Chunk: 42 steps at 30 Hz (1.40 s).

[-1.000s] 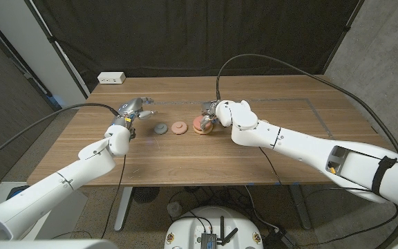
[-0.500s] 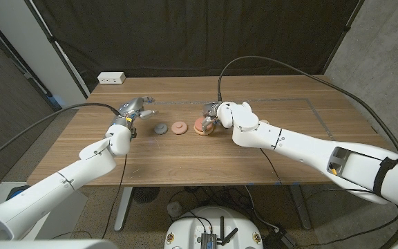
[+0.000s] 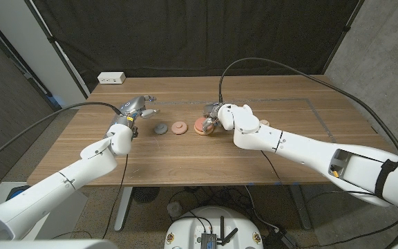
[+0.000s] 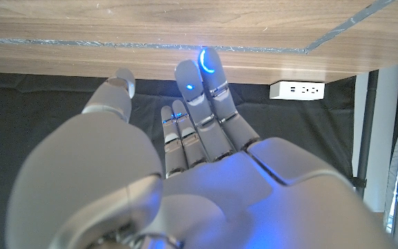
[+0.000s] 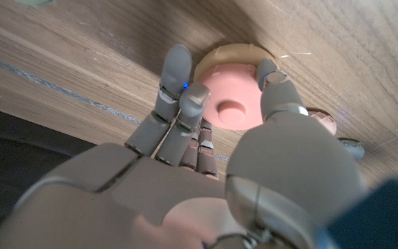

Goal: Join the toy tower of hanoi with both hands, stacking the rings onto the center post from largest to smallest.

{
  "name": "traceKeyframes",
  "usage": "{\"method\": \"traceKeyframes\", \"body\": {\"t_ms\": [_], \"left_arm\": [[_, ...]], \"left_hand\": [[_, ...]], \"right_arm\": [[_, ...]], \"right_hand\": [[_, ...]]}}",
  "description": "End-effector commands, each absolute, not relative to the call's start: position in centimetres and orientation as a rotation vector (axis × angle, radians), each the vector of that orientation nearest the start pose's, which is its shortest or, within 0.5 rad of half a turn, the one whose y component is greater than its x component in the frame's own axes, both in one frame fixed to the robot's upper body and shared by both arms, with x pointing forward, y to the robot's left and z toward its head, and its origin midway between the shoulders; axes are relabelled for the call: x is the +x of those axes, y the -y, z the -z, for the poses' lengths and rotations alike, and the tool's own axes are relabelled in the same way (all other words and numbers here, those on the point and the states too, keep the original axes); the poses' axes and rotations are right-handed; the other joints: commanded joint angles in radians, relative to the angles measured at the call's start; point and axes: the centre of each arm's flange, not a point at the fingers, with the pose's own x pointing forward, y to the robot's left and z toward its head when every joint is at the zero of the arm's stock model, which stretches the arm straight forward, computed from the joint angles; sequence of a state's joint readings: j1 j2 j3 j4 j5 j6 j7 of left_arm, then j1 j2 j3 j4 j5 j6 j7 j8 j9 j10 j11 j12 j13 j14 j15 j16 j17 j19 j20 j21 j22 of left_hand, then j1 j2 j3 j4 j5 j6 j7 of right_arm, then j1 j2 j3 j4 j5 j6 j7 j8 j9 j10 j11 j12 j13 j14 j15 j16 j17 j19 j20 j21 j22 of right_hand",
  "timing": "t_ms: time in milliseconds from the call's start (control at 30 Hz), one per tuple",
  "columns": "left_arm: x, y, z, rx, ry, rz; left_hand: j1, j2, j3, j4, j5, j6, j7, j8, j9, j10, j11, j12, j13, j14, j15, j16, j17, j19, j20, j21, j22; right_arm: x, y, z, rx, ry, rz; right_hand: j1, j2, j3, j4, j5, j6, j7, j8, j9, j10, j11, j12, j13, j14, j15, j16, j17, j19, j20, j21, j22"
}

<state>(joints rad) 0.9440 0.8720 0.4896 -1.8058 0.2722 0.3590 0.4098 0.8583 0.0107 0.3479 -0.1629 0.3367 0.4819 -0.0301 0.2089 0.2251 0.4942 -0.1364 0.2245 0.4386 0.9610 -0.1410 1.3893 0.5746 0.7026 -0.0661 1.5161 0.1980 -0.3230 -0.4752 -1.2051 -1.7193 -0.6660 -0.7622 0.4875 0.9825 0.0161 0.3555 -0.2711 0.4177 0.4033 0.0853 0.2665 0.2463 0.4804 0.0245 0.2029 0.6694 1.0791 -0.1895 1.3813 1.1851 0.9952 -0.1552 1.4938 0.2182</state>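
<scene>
The stack sits a little right of the middle of the wooden desk [image 3: 185, 149], toward its far edge: a pink plastic ring [image 5: 231, 104] lying on a wider tan wooden disc [image 5: 221, 54], and in the right wrist view a round raised knob shows in the pink ring's centre. The right robot hand [image 3: 213, 115] is right on it, fingers curled along one side of the pink ring and the thumb against the other, so it grips that ring. In the head view the stack [image 3: 202, 126] is partly covered by that hand, and whether a post stands inside it cannot be told.

Just to the left of the stack, a smaller dusty-pink ring [image 3: 179, 128] lies on the desk by itself, and beside that again, a small grey ring [image 3: 160, 128]; the three pieces form a short row, close together but apart. A small peach-coloured piece [image 3: 264, 124] lies near the right forearm, too small to make out.

Further left, the left robot hand [image 3: 138, 108] is near the grey ring without touching it; its fingers are stretched out and apart, holding nothing, blue lights glowing on the fingertips [image 4: 208, 63].

At the far left corner of the desk lies a white power strip [image 3: 111, 78].
</scene>
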Motion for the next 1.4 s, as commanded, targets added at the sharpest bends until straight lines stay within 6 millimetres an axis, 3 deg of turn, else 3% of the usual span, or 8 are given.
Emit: {"method": "traceKeyframes", "body": {"t_ms": [33, 267, 633, 1267, 1400], "left_arm": [[58.28, -31.06, 0.36, 1.122, 0.563, -0.363], [58.09, -31.01, 0.19, 1.125, 0.568, -0.368], [57.93, -30.99, 0.21, 1.123, 0.571, -0.372], [57.84, -31.14, 0.33, 1.115, 0.572, -0.377], [57.79, -31.17, 0.31, 1.114, 0.574, -0.379]], "left_hand": [[0.0, -0.012, 0.011, 0.0, 0.004, 0.014, -0.001, 0.002, 0.004, 0.013, -0.003, -0.002, 0.002, 0.007, -0.078, 0.007, 0.0, 0.001, -0.139, 0.005, 0.001], [-0.001, -0.012, 0.011, 0.0, 0.004, 0.016, 0.001, 0.002, 0.004, 0.012, -0.003, -0.003, 0.002, 0.005, -0.078, 0.006, -0.001, 0.001, -0.139, 0.005, 0.001], [-0.002, -0.011, 0.013, 0.001, 0.004, 0.021, 0.0, 0.003, 0.005, 0.018, -0.004, -0.002, 0.004, 0.008, -0.078, 0.009, 0.002, 0.001, -0.139, 0.004, 0.0], [-0.002, -0.009, 0.017, 0.0, 0.004, 0.026, -0.002, 0.003, 0.005, 0.025, -0.003, -0.002, 0.004, 0.006, -0.078, 0.009, -0.001, 0.003, -0.139, 0.006, 0.0], [-0.002, -0.009, 0.018, 0.0, 0.004, 0.028, -0.002, 0.004, 0.006, 0.026, -0.004, -0.002, 0.004, 0.008, -0.078, 0.01, 0.0, 0.003, -0.139, 0.006, 0.0]], "right_arm": [[60.55, 2.24, -0.68, -1.696, 0.247, -0.254], [60.49, 2.08, -0.76, -1.729, 0.239, -0.258], [60.51, 1.86, -0.77, -1.745, 0.248, -0.246], [60.77, 1.88, -0.69, -1.775, 0.204, -0.248], [60.58, 1.9, -0.86, -1.776, 0.205, -0.255]], "right_hand": [[-0.005, -0.026, 0.091, 0.113, -0.013, 0.117, -0.137, -0.014, 0.019, 0.119, -0.144, -0.014, 0.025, 0.006, -0.031, -0.004, 0.014, -0.001, -0.064, 0.007, 0.002], [-0.044, -0.055, 0.07, 0.121, -0.038, 0.08, -0.123, -0.034, 0.017, 0.071, -0.138, -0.019, 0.012, -0.003, -0.031, -0.03, 0.012, -0.01, -0.063, 0.007, -0.003], [-0.108, -0.1, 0.044, 0.131, -0.091, -0.017, -0.094, -0.067, 0.012, -0.026, -0.102, -0.026, -0.003, -0.033, -0.03, -0.072, 0.008, -0.038, -0.062, 0.001, -0.005], [-0.128, -0.115, 0.033, 0.123, -0.148, -0.13, -0.048, -0.078, -0.002, -0.138, -0.055, -0.023, -0.028, -0.083, -0.03, -0.143, -0.028, -0.084, -0.06, -0.015, -0.01], [-0.117, -0.122, 0.03, 0.115, -0.158, -0.144, -0.037, -0.077, -0.005, -0.142, -0.037, -0.019, -0.035, -0.06, -0.031, -0.124, -0.011, -0.082, -0.061, -0.01, -0.006]]}}
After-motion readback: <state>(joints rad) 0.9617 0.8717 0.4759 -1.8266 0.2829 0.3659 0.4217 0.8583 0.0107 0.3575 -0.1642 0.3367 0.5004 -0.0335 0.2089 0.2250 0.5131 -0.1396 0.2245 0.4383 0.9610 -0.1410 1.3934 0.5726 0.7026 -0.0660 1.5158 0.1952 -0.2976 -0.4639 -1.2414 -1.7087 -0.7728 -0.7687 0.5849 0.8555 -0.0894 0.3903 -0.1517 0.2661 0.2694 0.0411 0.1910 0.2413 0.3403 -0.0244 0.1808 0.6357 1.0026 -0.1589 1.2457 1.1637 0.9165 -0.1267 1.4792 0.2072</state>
